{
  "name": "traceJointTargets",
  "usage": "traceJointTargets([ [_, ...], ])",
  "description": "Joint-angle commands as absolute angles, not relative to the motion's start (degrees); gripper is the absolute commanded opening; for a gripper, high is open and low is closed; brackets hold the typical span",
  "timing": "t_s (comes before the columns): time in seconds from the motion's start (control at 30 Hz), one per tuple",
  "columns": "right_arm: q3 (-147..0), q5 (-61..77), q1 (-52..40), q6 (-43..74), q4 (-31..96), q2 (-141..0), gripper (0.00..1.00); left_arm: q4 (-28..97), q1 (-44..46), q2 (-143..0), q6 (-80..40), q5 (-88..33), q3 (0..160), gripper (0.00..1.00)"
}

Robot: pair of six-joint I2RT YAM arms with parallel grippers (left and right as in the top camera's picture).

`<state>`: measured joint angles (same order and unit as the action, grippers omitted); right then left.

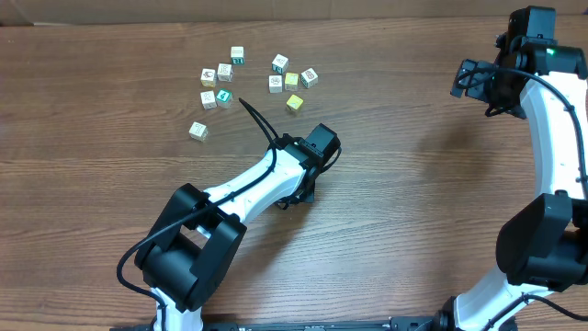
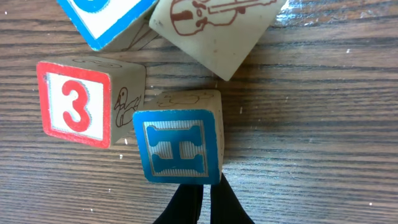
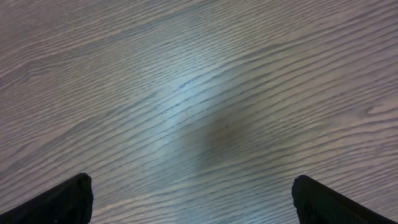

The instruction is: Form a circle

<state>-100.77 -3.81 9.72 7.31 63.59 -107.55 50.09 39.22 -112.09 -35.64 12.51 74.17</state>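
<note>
Left tool is slightly open, its two black fingers apart with nothing between them. It reaches from the lower middle of the surface up and to the right, and its tip ends just beside the right-hand side of the circle, a tight cluster of four small printed cubes in the upper left part of the surface.

From the left wrist, the open tool comes in at the bottom edge, and its tip meets the near lower edge of the blue H cube, apparently touching it. That cube is the closest of the four. The red 3 cube sits against its left corner, with a duck drawn on the side facing it. Beyond these two, the cream violin cube lies tilted at the upper right, and a second blue cube is cut off by the top edge at the upper left, touching the violin cube.

Right tool hangs far off at the upper right, well apart from every cube. In its own view the right tool has its fingers spread wide at the two bottom corners, with only bare wood under them.

Other cubes lie loose nearby: a teal-green cube above the circle, two yellow cubes behind it, and a pale cube alone to the left, farther back.
</note>
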Motion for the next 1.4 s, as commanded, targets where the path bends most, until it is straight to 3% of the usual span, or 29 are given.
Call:
traceJointTargets([
  [0.0, -101.21, -3.7, 9.93, 7.51, 63.33, -106.85, 1.0, 50.0, 38.61, -112.86, -34.68, 13.54, 73.69, 0.04],
  [0.23, -101.21, -3.73, 9.93, 7.51, 63.33, -106.85, 1.0, 50.94, 38.52, -112.38, -32.56, 10.07, 75.33, 0.04],
  [0.6, -101.21, -3.7, 9.93, 7.51, 63.33, -106.85, 1.0, 53.65, 35.88, -109.06, -27.22, 8.62, 96.16, 0.04],
  [1.0, -101.21, -3.73, 9.93, 7.51, 63.33, -106.85, 1.0, 45.98, 34.46, -116.11, -25.71, 11.35, 96.16, 0.04],
  [1.37, -101.21, -3.7, 9.93, 7.51, 63.35, -106.85, 1.0, 46.7, 34.41, -123.44, -25.67, 11.31, 96.16, 0.04],
])
